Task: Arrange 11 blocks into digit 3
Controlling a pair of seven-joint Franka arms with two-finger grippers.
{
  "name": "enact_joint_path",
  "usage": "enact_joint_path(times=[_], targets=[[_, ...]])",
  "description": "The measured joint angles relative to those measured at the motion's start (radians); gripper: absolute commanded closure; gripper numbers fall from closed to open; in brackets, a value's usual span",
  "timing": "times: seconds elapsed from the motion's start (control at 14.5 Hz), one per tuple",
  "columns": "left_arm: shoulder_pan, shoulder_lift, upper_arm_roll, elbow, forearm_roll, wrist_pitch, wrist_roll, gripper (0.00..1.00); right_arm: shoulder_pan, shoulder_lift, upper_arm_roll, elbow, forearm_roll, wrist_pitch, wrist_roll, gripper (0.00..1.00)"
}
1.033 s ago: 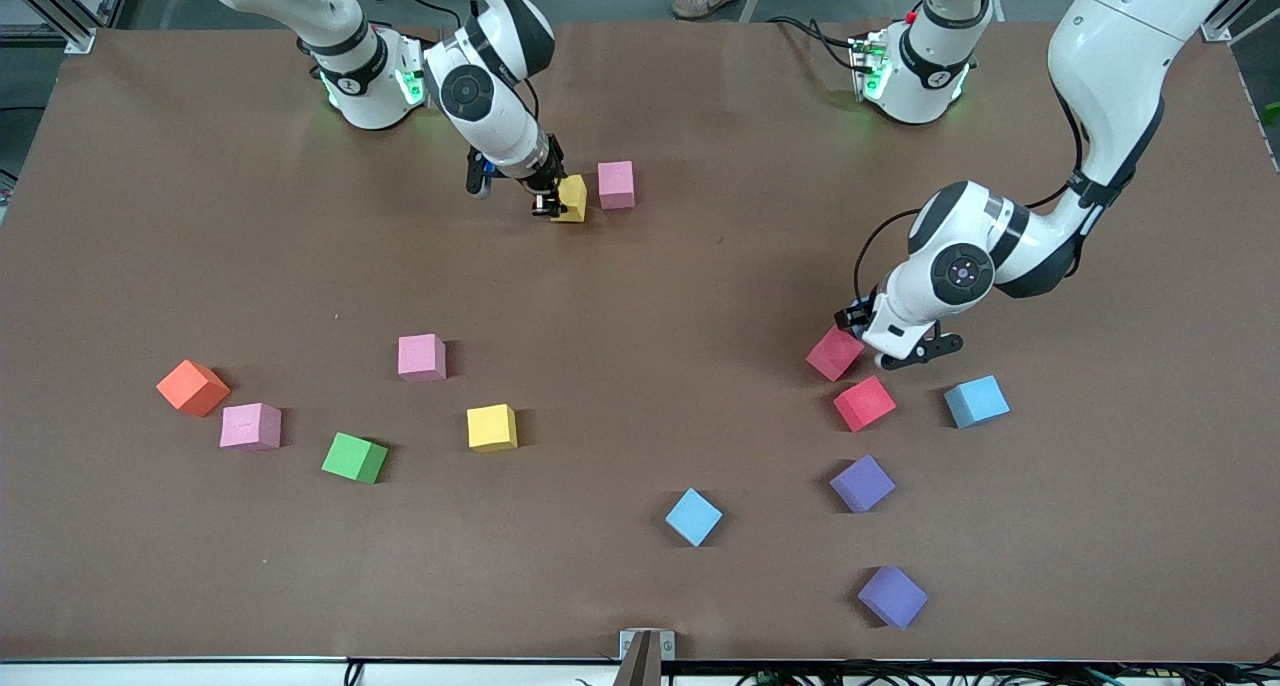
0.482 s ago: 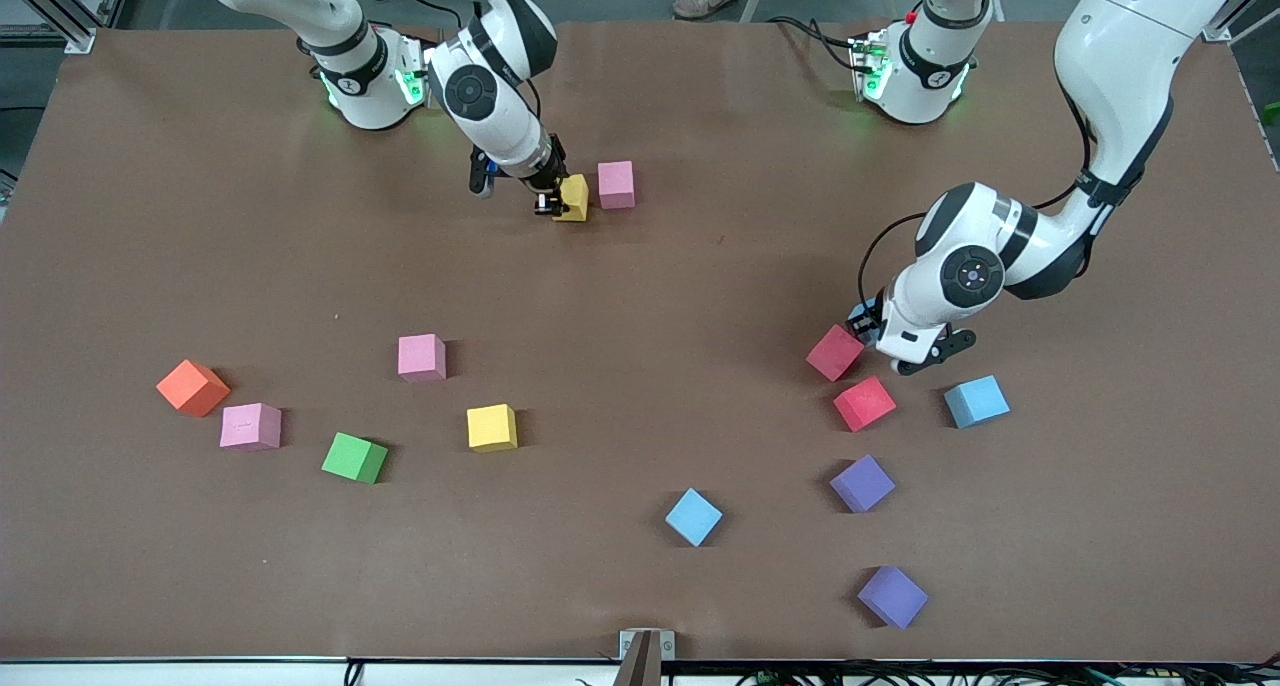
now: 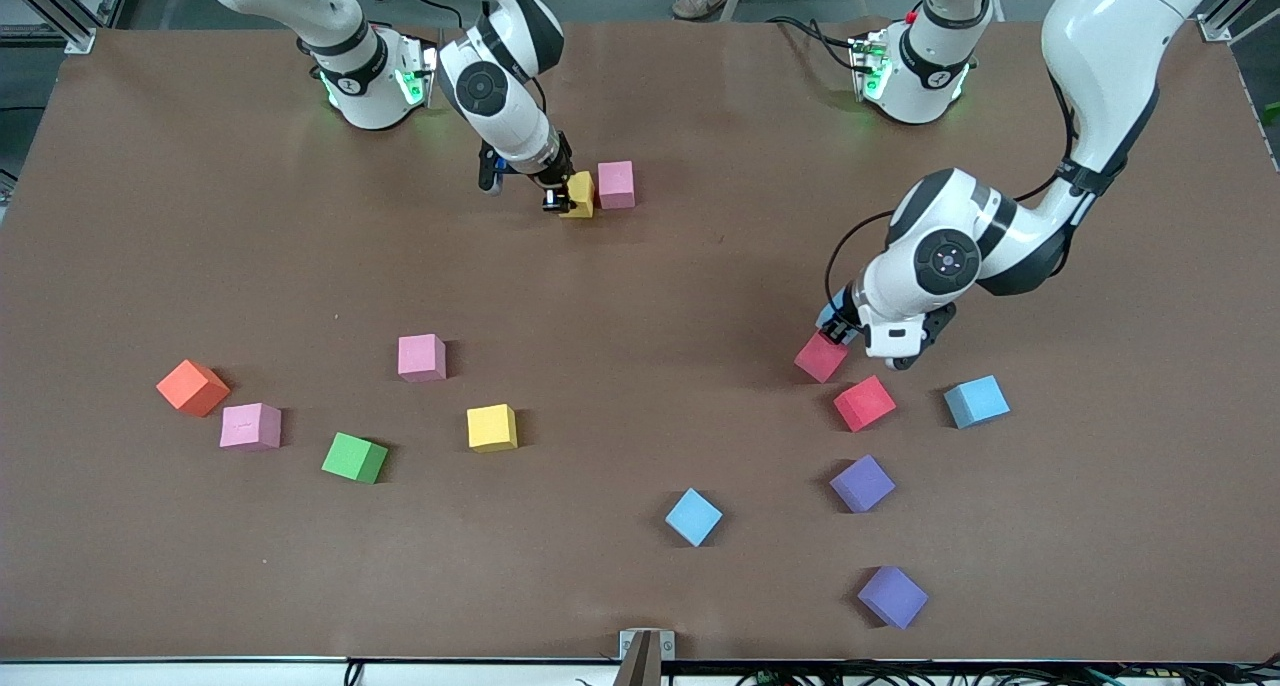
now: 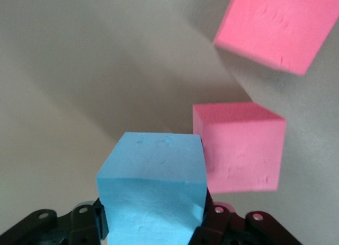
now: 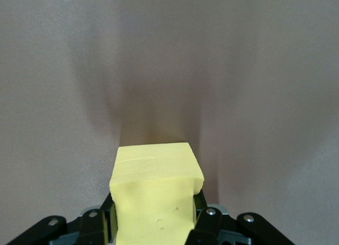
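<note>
My left gripper (image 3: 838, 324), mid-frame twd left arm's end, fingers narrow, clamped on lt blue cube (image 4: 153, 186); red cube (image 3: 820, 356) crowds just beside it, 2nd red cube (image 3: 864, 402) lower. Right gripper (image 3: 560, 194), upper middle, pinching yellow cube (image 3: 578, 194), pink cube (image 3: 616, 184) right alongside

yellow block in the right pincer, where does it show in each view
front view: yellow block, shut in the right pincer, beside a pink block.
right wrist view: yellow block close up, in that pincer.
left wrist view: not in it.
shared landmark: the right pincer gripping it.
</note>
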Motion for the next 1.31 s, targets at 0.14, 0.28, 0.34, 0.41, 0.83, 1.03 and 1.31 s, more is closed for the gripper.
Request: enact_joint_path(times=[0.14,0.28,0.34,0.41,0.83,1.03,1.31], targets=[[-0.004,0.000,-0.037,0.001,-0.005,-0.014,-0.177,0.81,0.003,0.000,0.000,0.000,0.015,0.004,0.002,1.00],[-0.013,0.000,-0.064,-0.002,-0.017,-0.019,-0.342,0.81,0.003,0.000,0.000,0.000,0.021,0.005,0.002,1.00],[-0.017,0.002,-0.078,-0.004,-0.021,-0.020,-0.421,0.81,0.003,0.000,0.000,0.000,0.022,0.005,0.002,1.00],[-0.026,0.004,-0.089,-0.006,-0.022,-0.020,-0.491,0.80,0.003,0.000,0.000,0.000,0.022,0.005,0.003,1.00],[-0.164,0.050,-0.101,-0.010,-0.025,0.005,-0.812,0.80,0.008,0.001,0.000,0.001,0.023,0.005,0.005,0.99],[-0.249,0.069,-0.102,-0.027,-0.025,0.047,-0.923,0.80,0.020,0.002,0.000,0.002,0.024,0.006,0.006,0.99],[-0.332,0.072,-0.102,-0.075,-0.025,0.109,-1.024,0.80,0.024,0.003,0.000,0.003,0.024,0.006,0.007,0.99]])
